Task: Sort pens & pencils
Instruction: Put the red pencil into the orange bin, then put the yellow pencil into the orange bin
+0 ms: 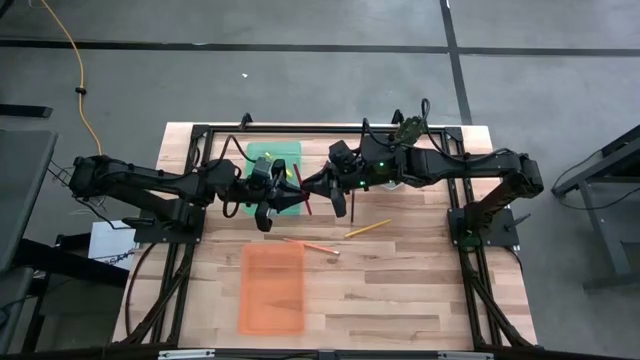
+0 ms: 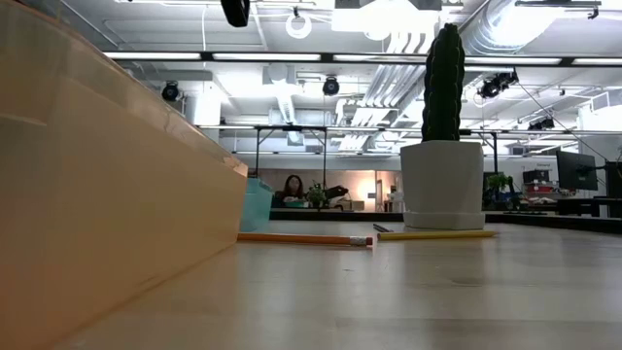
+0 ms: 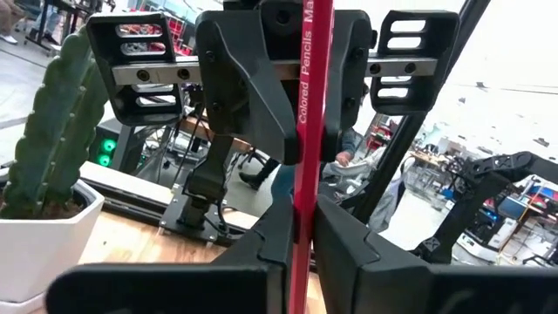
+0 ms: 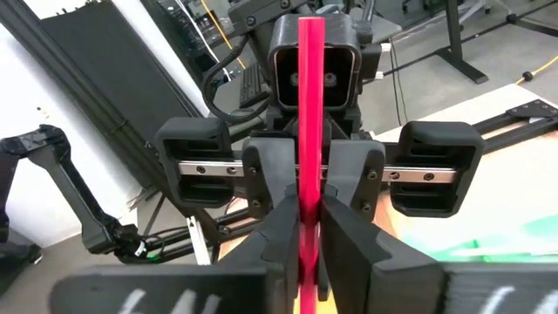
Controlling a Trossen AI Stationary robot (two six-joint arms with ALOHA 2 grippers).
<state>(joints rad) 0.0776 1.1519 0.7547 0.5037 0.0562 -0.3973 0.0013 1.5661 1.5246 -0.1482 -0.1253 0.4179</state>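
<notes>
The red pencil (image 3: 309,105) is held off the table (image 1: 420,290) between the two arms, and both have a grip on it. The left end effector (image 3: 301,218) has its fingers narrowed onto the shaft. Facing it, the right end effector (image 4: 305,209) is pinched on the same stick a little further along. The two grips are so near each other that each wrist camera looks straight into the other arm's fingers. This looks like a hand-over in mid-air, with both pinching so the pencil cannot drop while it changes owner. I cannot tell from the pictures which arm is giving and which is taking.

The meeting point is over the edge of the green tray (image 1: 285,152), which lies under and just behind the left end effector. The orange tray (image 1: 272,290) sits well in front of both, towards the table's near edge. A hand-over probably saves the right arm a long reach across to a tray on the left arm's side.

An orange pencil (image 1: 312,245) and a yellow pencil (image 1: 368,228) lie on the bare wood. They are in front of the right end effector, between it and the orange tray, and neither is touched. Something yellow shows in the green tray beside the left end effector, but I cannot make out what it is.
</notes>
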